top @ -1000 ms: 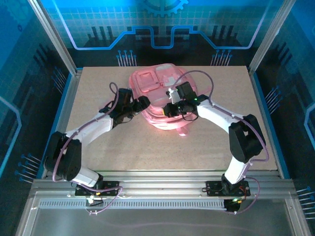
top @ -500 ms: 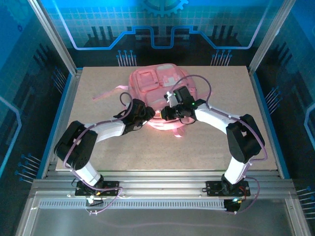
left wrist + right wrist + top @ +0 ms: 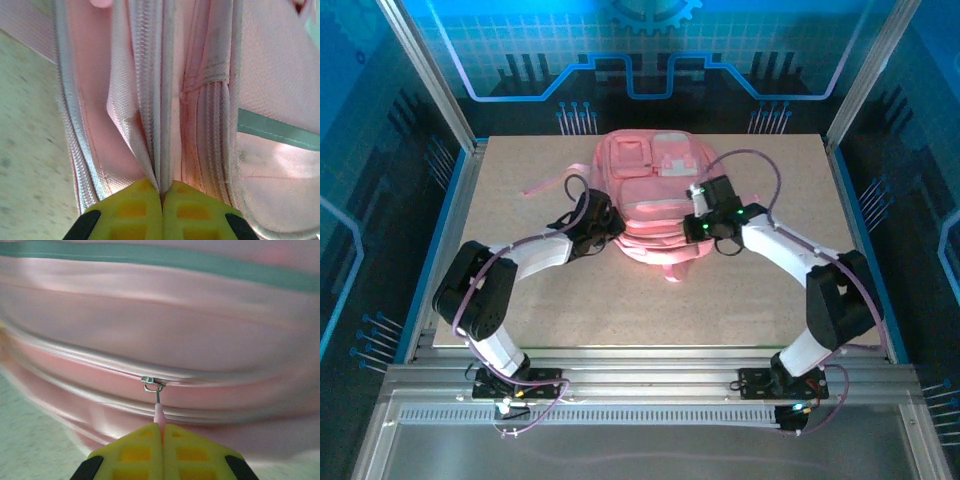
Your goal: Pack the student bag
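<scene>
Two tools are on the pink bag [image 3: 655, 195], one per side. The bag lies flat on the tabletop [image 3: 770, 290], toward the far middle, front pockets facing up, pale patches at its far end. One loose pink strap [image 3: 545, 185] trails off the bag's left side onto the tabletop. The left tool [image 3: 616, 232] is at the bag's near-left edge; in the left wrist view the left tool [image 3: 161, 192] has its yellow fingers [image 3: 132, 210] pressed together, pinching a ridge of pink fabric and zipper tape that runs straight up from the tips. The right tool [image 3: 698, 228] is at the bag's near-right edge. In the right wrist view the right tool [image 3: 161, 432] has its fingers together, clamped on a small pink zipper pull [image 3: 158, 414]; the pull hangs by a thin metal link from a silver slider [image 3: 151, 382] on a zipper line across the bag's side. A teal stripe [image 3: 165, 259] crosses the fabric above, blurred. Both arms are bent inward toward the bag from their bases at the near edge.
</scene>
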You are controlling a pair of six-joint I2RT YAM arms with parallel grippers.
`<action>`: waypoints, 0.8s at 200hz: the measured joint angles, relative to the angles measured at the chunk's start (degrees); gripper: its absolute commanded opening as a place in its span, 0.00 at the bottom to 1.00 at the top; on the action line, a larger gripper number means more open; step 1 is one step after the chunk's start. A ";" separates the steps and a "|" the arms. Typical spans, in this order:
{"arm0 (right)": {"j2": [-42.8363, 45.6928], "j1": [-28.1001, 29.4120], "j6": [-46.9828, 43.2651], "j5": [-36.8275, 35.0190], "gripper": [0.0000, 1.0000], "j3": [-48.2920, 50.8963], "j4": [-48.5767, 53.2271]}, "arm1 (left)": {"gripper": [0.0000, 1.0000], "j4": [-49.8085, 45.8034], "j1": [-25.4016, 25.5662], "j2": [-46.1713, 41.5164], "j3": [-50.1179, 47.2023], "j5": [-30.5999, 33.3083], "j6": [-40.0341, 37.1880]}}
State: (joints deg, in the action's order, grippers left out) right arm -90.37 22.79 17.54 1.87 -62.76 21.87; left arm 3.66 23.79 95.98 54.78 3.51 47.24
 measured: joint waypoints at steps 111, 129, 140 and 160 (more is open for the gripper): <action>2.23 -3.39 1.01 3.52 0.06 0.79 -0.46 | 0.87 -7.58 -5.46 -9.90 3.37 2.91 -0.52; 1.38 -2.23 -0.09 4.13 0.28 0.79 -0.48 | 0.87 -7.43 -1.44 -12.98 0.50 2.99 2.71; 1.03 -2.19 -2.14 4.48 0.35 0.79 -0.46 | 0.87 -7.21 1.01 -13.64 -1.01 3.17 4.85; 0.52 -2.21 -7.17 4.55 0.41 -0.11 0.66 | 0.87 -7.21 5.14 -13.70 -3.56 3.45 9.09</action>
State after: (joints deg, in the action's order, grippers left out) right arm -89.84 20.58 10.37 6.42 -62.87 22.52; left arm -3.55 28.93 82.28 51.22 6.96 56.34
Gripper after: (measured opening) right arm 0.379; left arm 0.872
